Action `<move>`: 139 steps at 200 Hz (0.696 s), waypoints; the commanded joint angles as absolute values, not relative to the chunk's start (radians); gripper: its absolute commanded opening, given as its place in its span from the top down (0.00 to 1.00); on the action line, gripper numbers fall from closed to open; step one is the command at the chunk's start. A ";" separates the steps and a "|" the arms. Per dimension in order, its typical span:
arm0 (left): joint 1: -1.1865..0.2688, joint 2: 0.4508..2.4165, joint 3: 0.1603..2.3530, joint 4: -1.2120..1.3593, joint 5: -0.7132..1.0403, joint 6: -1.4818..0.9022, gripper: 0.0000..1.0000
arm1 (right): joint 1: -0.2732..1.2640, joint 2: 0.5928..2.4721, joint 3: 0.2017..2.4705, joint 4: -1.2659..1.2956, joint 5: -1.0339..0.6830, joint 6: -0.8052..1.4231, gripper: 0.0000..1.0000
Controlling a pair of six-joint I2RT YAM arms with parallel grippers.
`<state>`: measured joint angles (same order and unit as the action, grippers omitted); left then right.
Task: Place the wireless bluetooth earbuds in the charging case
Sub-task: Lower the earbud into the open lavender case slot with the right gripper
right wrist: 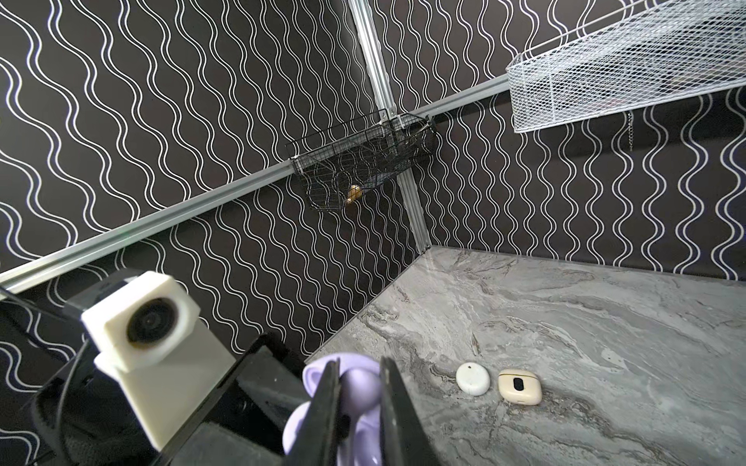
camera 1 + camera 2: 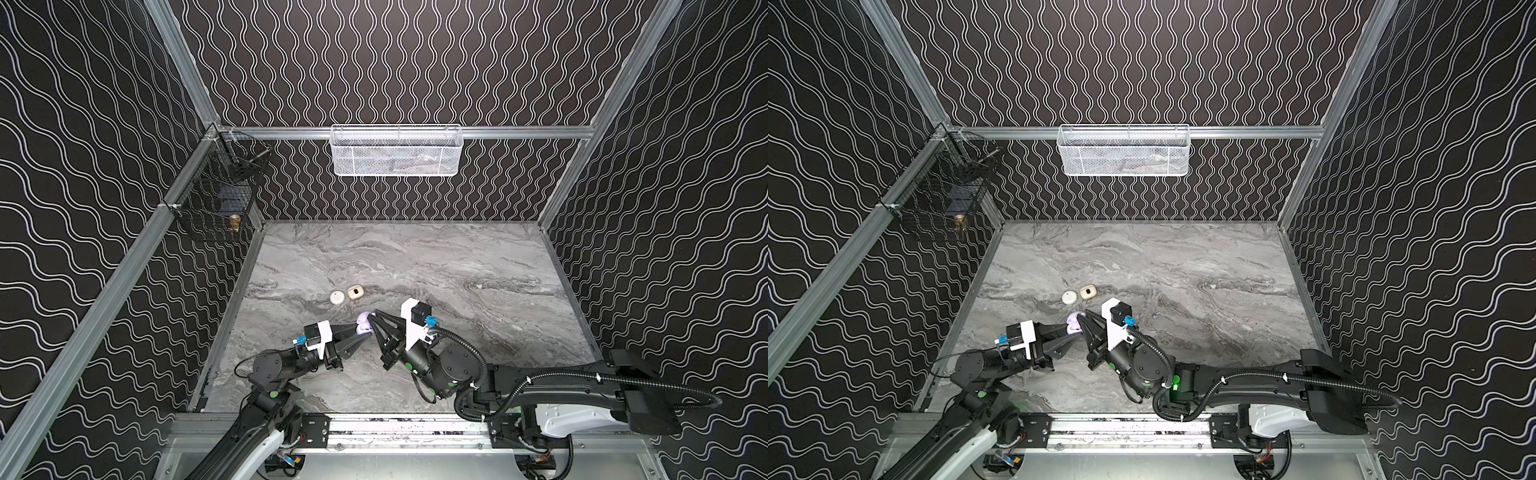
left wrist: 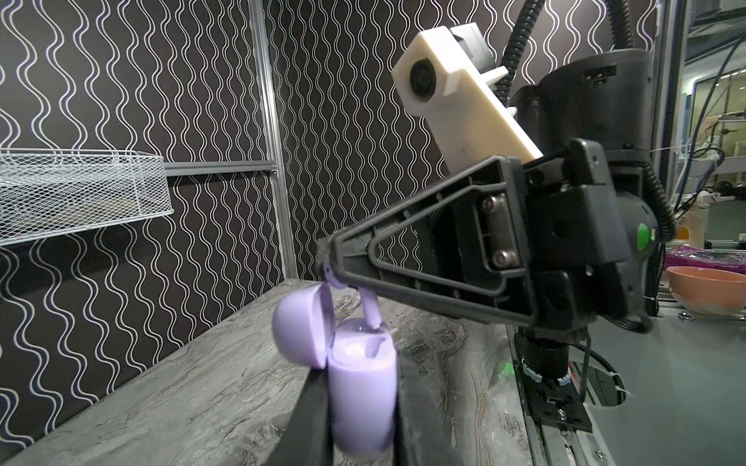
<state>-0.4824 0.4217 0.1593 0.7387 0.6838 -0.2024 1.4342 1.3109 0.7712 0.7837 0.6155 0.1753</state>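
A lavender charging case [image 3: 361, 395] is held off the table with its lid [image 3: 300, 327] swung open, and my left gripper [image 3: 360, 407] is shut on its body. In both top views the case [image 2: 363, 327] [image 2: 1073, 325] sits between the two gripper tips. My right gripper [image 1: 357, 373] is shut on a lavender earbud [image 1: 361, 389], one of the wireless bluetooth earbuds. In the left wrist view its stem [image 3: 370, 308] points down from the right gripper [image 3: 326, 252] and its lower end reaches the case's open top. How deep the stem sits is hidden.
Behind the grippers, a round white case [image 2: 337, 297] [image 1: 473, 378] and a beige case [image 2: 355, 291] [image 1: 519, 386] lie shut on the marble table [image 2: 457, 266]. A white mesh basket [image 2: 397, 151] hangs on the back wall. A black wire basket [image 2: 220, 195] hangs at the left corner.
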 commanded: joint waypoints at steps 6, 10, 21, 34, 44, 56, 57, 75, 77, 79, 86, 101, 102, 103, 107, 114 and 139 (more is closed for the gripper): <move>-0.482 0.419 0.170 0.777 0.671 -0.183 1.00 | 1.437 1.312 0.756 0.810 0.622 0.174 0.99; -0.482 0.419 0.170 0.775 0.672 -0.183 1.00 | 1.436 1.312 0.754 0.812 0.627 0.172 0.99; -0.483 0.422 0.169 0.779 0.672 -0.184 1.00 | 1.436 1.307 0.752 0.812 0.640 0.166 0.99; -0.483 0.423 0.168 0.783 0.671 -0.186 1.00 | 1.437 1.304 0.744 0.823 0.643 0.157 0.99; -0.483 0.426 0.170 0.785 0.673 -0.186 1.00 | 1.436 1.303 0.739 0.833 0.644 0.152 0.99; -0.483 0.432 0.172 0.785 0.675 -0.187 1.00 | 1.436 1.308 0.741 0.835 0.643 0.149 0.99; -0.483 0.432 0.172 0.786 0.674 -0.187 1.00 | 1.436 1.309 0.741 0.835 0.643 0.149 0.99; -0.483 0.440 0.172 0.798 0.678 -0.189 1.00 | 1.436 1.318 0.747 0.837 0.641 0.147 0.99; -0.483 0.443 0.171 0.800 0.678 -0.191 1.00 | 1.437 1.319 0.747 0.837 0.641 0.147 0.99; -0.483 0.443 0.172 0.800 0.679 -0.191 1.00 | 1.437 1.320 0.747 0.838 0.641 0.147 0.99; -0.483 0.446 0.171 0.804 0.681 -0.193 1.00 | 1.436 1.324 0.747 0.844 0.637 0.145 0.99; -0.483 0.449 0.169 0.811 0.681 -0.196 1.00 | 1.437 1.333 0.749 0.853 0.638 0.141 0.99; -0.483 0.450 0.168 0.811 0.680 -0.196 1.00 | 1.437 1.333 0.749 0.853 0.638 0.141 0.99; -0.482 0.450 0.168 0.811 0.681 -0.196 1.00 | 1.437 1.334 0.750 0.853 0.639 0.141 0.99; -0.482 0.450 0.169 0.814 0.682 -0.196 1.00 | 1.436 1.335 0.751 0.855 0.641 0.139 0.99; -0.483 0.451 0.169 0.814 0.682 -0.196 1.00 | 1.436 1.339 0.752 0.859 0.644 0.135 0.99; -0.483 0.444 0.170 0.805 0.681 -0.195 1.00 | 1.437 1.346 0.751 0.864 0.652 0.133 0.99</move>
